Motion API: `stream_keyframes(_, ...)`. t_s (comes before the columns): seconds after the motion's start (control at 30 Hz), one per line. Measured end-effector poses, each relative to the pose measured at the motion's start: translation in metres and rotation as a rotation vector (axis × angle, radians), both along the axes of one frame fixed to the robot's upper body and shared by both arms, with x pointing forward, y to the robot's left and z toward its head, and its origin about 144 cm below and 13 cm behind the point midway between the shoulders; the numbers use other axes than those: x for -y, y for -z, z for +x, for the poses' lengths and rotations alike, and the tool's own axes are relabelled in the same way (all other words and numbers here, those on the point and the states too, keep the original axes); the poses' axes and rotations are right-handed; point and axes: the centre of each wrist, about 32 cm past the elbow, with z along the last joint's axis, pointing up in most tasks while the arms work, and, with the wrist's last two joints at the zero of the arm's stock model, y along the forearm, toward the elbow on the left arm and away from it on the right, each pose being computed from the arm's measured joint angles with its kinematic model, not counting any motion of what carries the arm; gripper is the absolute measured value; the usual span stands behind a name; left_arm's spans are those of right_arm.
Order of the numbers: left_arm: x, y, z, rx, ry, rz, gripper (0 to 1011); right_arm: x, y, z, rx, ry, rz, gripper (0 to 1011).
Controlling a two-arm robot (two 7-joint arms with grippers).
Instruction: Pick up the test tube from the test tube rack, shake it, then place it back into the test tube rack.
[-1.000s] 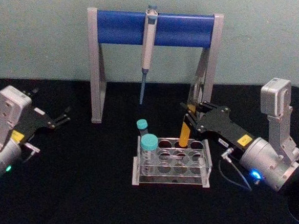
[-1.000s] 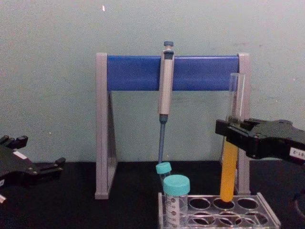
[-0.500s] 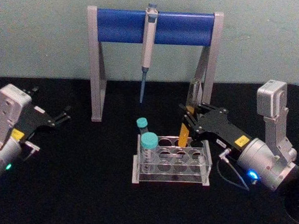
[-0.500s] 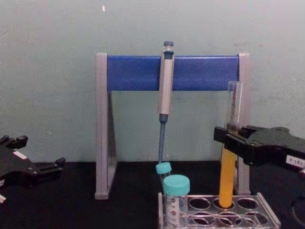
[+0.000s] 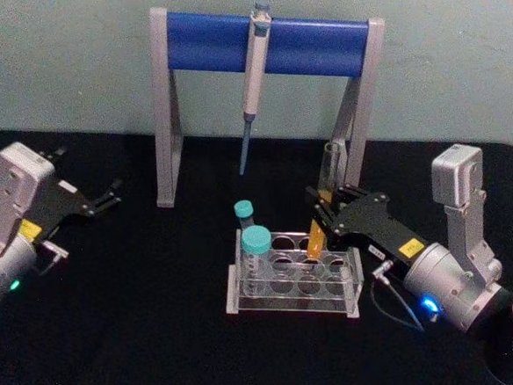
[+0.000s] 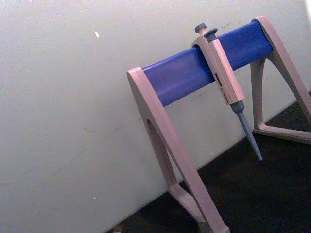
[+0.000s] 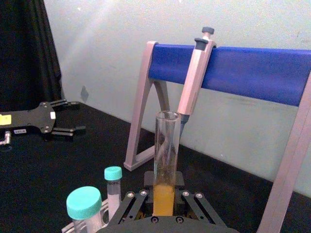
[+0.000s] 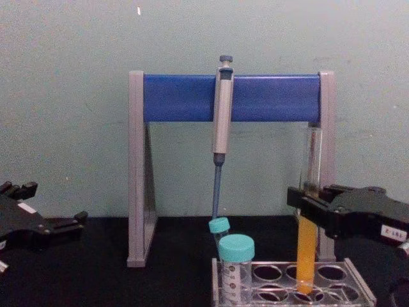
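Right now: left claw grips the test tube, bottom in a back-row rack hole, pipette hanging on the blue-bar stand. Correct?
Wrong claw. Head view shows the right claw shut on the test tube; the left claw sits open, off to the left. Rest stands: tube bottom in a back-row hole of the test tube rack, pipette on the blue-bar stand.

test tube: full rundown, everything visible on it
Long, thin, clear glass test tube, uncapped, open mouth up, orange-yellow liquid filling its lower half. Upright, clamped mid-length by the right gripper, its bottom end down in a back-row hole of the test tube rack. Whether it's fully seated isn't clear.
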Motion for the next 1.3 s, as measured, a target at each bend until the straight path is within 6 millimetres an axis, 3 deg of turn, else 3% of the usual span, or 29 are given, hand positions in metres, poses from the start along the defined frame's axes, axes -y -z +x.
stream_keyframes(1.3,0.0,0.0,0.0,0.0,0.0,0.0,1001,-0.006,0.02,-0.006,-0.074,0.015,-0.012,230)
